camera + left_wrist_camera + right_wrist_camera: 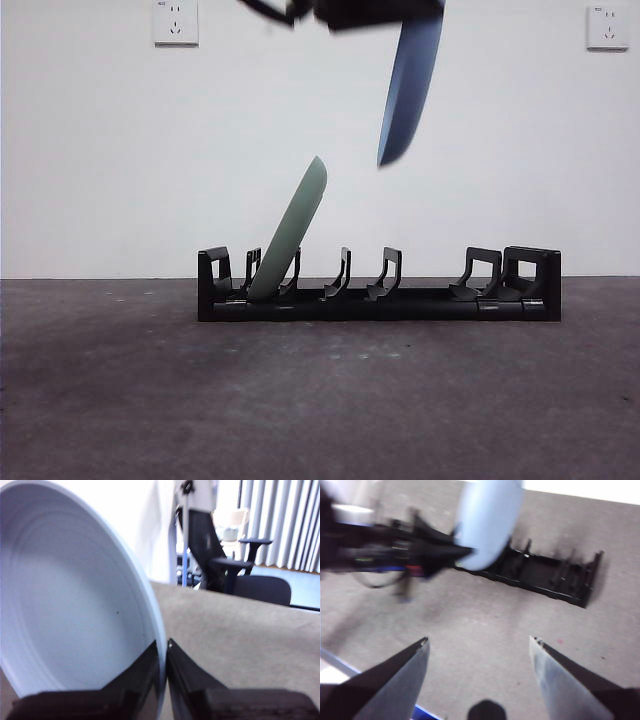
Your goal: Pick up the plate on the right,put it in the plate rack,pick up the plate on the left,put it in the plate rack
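On my feeds: left gripper (163,652), two black jaws, wedge-shaped, tapering to thin tips, matte finish. Right gripper (479,645), two broad pointed jaws, dark with a grey sheen on the inner faces. Left arm body blurred: black, with red and blue cable accents.

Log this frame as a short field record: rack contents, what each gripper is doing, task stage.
plate rack: on the table, long side facing the front camera
green plate: standing tilted in a slot near one end of the rack
blue plate: held in the air above the rack, not yet slotted
left gripper: shut on the blue plate's rim
right gripper: open, empty, away from the rack
stage: one plate racked, the other being carried
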